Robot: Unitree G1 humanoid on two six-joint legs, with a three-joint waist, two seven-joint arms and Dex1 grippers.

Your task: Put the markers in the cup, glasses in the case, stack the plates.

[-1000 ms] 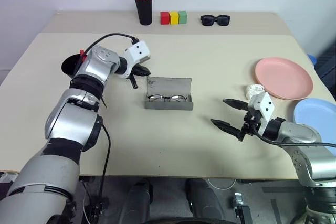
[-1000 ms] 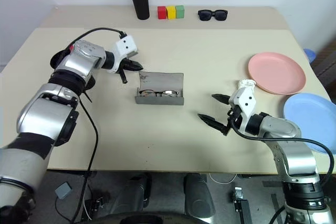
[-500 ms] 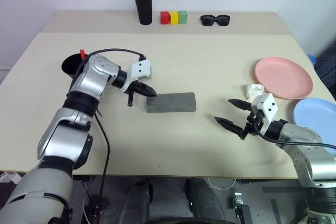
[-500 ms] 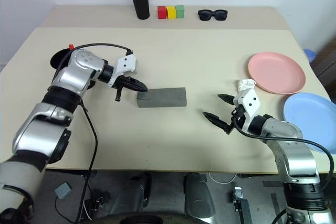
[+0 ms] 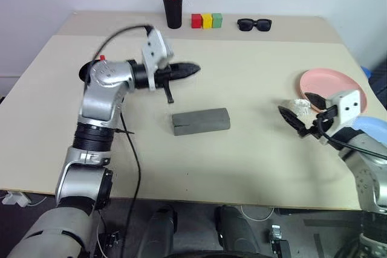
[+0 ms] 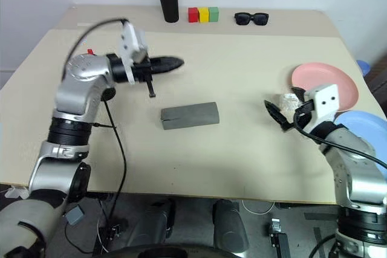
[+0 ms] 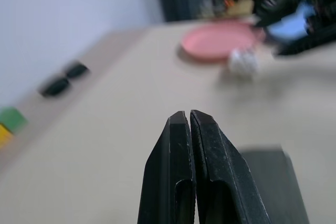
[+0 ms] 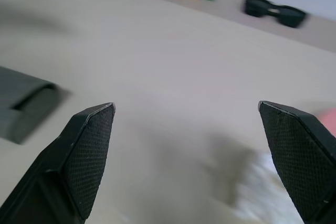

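Beige table (image 5: 242,161) carrying pink plate (image 5: 331,83) and blue plate (image 5: 367,126) at three o'clock, grey case (image 5: 201,121) shut at centre, left gripper (image 5: 192,69) pinched empty above it, right gripper (image 5: 299,110) spread wide beside the plates.

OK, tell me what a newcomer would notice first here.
The left pincer, shut and empty, hangs raised over the table beyond the closed grey case lying mid-table. On the right, the open right pincer sits beside a crumpled white wad, near the pink plate and blue plate, which lie side by side, unstacked.
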